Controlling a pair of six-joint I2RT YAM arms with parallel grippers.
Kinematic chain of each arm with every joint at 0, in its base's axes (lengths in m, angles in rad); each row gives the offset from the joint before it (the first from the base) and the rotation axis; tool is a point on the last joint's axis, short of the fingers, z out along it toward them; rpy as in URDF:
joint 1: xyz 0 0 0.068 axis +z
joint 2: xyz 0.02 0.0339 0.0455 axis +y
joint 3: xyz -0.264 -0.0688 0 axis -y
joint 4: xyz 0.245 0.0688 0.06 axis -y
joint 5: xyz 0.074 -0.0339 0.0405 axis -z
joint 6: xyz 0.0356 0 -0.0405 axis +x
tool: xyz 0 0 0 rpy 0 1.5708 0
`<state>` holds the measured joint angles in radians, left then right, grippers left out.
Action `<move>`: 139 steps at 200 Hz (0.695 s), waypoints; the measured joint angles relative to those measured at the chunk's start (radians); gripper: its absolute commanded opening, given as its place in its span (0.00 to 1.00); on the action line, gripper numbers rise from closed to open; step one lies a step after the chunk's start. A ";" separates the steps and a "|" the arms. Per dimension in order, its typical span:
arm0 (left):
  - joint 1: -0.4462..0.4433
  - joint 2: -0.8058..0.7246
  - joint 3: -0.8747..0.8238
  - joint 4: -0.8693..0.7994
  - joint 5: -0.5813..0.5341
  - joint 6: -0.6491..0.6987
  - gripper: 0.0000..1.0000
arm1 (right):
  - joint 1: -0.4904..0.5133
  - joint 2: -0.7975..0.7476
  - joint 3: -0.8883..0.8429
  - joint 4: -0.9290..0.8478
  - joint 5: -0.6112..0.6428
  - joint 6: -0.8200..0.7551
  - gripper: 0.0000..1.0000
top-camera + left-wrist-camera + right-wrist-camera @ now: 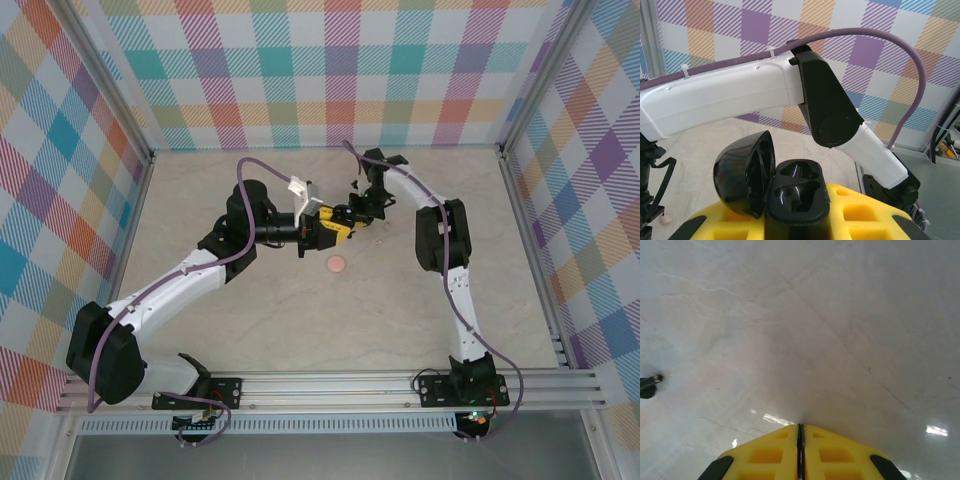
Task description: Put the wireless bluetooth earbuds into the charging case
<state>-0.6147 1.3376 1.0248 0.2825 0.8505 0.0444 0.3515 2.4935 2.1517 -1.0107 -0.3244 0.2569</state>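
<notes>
Black charging case (796, 197), one item, lid (746, 172) hinged open to the left. It is clamped between the yellow fingers of the left gripper (797, 226) and held above the middle of the tabletop (250, 335). The left wrist view shows both moulded sockets of the case, and both are bare. From the top view the case is only a dark shape at the left gripper (333, 226). Right gripper (801, 440): its yellow fingers are pressed together along a thin dark seam, and nothing can be made out between them. The top view places it (357, 206) just beyond the left gripper, toward the right side. Black earbud (647, 387), one small dark piece with a shiny tip, lies on the tabletop at the left margin of the right wrist view, well apart from the closed fingers. Pale pink mark (665, 218), one tiny spot, lies on the tabletop at the lower left of the left wrist view. The overhead view is too coarse to show either with any certainty. Pink disc (336, 264), round and flat, lies on the tabletop near the grippers, on their near-edge side. White link of the right arm (725, 100) crosses above the open case in the left wrist view.
</notes>
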 measured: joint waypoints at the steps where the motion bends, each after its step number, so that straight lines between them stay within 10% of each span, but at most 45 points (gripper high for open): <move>1: 0.000 0.000 0.000 0.000 0.000 0.000 0.05 | 0.000 0.000 -0.001 0.000 0.000 0.000 0.12; 139: 0.000 0.000 0.000 -0.001 0.000 0.000 0.05 | 0.013 -0.135 -0.238 0.091 0.011 -0.076 0.12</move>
<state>-0.6147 1.3376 1.0248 0.2817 0.8505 0.0441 0.3641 2.3585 1.9137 -0.9195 -0.3134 0.1814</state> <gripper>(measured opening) 0.229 0.118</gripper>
